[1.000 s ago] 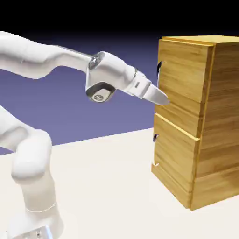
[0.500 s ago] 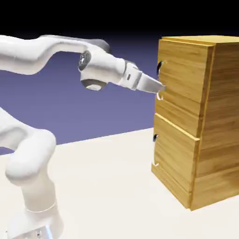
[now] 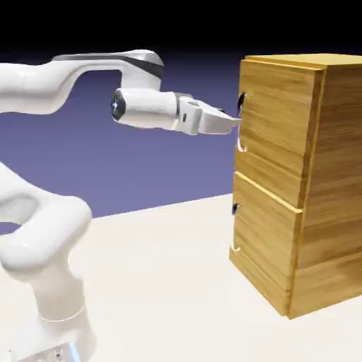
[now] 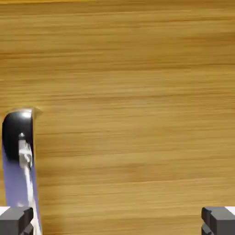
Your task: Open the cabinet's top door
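Top door [image 3: 272, 113] sits flush — unopened. I read my gripper [image 3: 233, 122] spread wide at its handle [image 4: 18, 156], lower left — gripping and pulling remain.

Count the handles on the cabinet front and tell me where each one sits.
2. One curved handle sits at the left edge of the top door, just beyond the tool's tips. The other handle sits at the left edge of the lower panel. Other cabinet faces are hidden.

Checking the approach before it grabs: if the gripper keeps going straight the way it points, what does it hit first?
Probably the top door: wood fills the span between the open gripper fingertips, while the handle sits by one fingertip, off centre.
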`<control>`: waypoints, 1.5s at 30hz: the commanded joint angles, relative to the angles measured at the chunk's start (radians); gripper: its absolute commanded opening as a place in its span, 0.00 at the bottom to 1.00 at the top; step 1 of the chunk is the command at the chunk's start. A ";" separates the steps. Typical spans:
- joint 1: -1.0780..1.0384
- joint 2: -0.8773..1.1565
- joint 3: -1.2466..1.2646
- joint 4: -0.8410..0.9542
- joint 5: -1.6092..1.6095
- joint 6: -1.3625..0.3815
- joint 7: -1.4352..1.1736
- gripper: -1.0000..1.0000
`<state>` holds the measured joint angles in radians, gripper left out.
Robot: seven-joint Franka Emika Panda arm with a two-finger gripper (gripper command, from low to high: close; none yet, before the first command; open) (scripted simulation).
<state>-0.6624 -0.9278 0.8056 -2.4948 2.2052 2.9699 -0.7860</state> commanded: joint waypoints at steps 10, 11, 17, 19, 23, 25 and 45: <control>-0.133 -0.071 0.159 0.062 0.435 -0.013 -0.301 0.50; -0.146 -0.078 0.175 0.068 0.479 -0.015 -0.331 0.50; -0.205 -0.109 0.245 0.096 0.671 -0.020 -0.465 0.50; -0.277 -0.083 0.284 0.145 0.680 -0.037 -0.470 0.50; -0.381 -0.046 0.340 0.217 0.692 -0.061 -0.477 0.00; -0.345 -0.026 0.314 0.195 0.692 -0.078 -0.507 0.00; 0.370 0.185 -0.329 -0.074 0.508 -0.228 -0.852 0.00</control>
<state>-0.2921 -0.7431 0.4770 -2.5686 2.7132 2.7413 -1.6380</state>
